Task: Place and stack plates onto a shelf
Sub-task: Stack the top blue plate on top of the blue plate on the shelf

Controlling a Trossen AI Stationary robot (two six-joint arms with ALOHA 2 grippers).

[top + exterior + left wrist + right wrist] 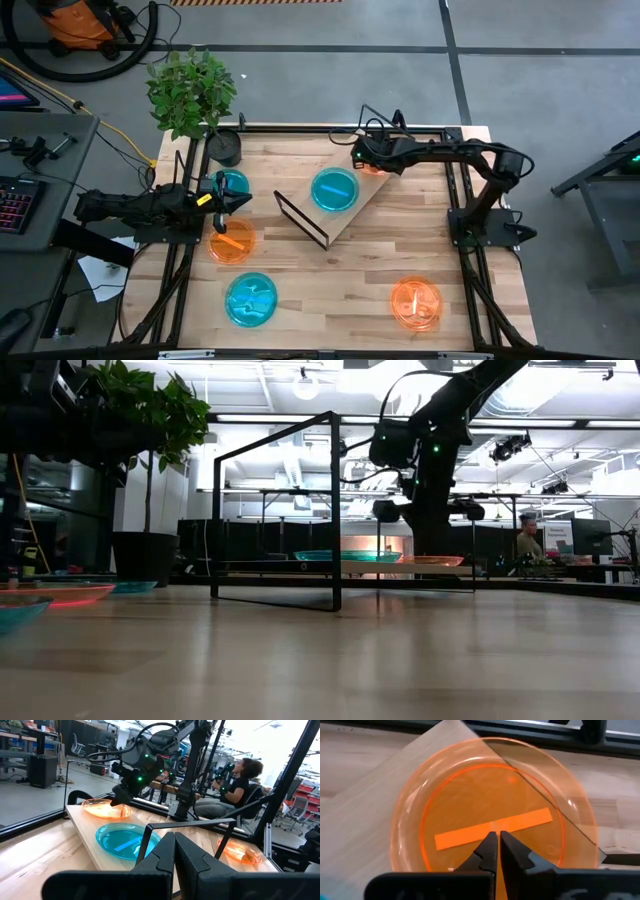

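The shelf (300,207) lies slantwise mid-table. On it rest a cyan plate (334,189) and, at its far right end, an orange plate (376,167) (492,805). My right gripper (495,836) is shut and hangs just above that orange plate's middle; the low view shows it (388,510) clear of the board. My left gripper (237,203) (174,840) is shut, at the table's left between a cyan plate (232,182) and an orange plate (232,243). Another cyan plate (250,298) and another orange plate (416,303) lie flat near the near edge.
A potted plant (190,88) with a black pot (225,147) stands at the table's far left corner. The shelf's black wire end frame (332,510) stands upright at its near left end. A person (241,780) sits in the room beyond the table.
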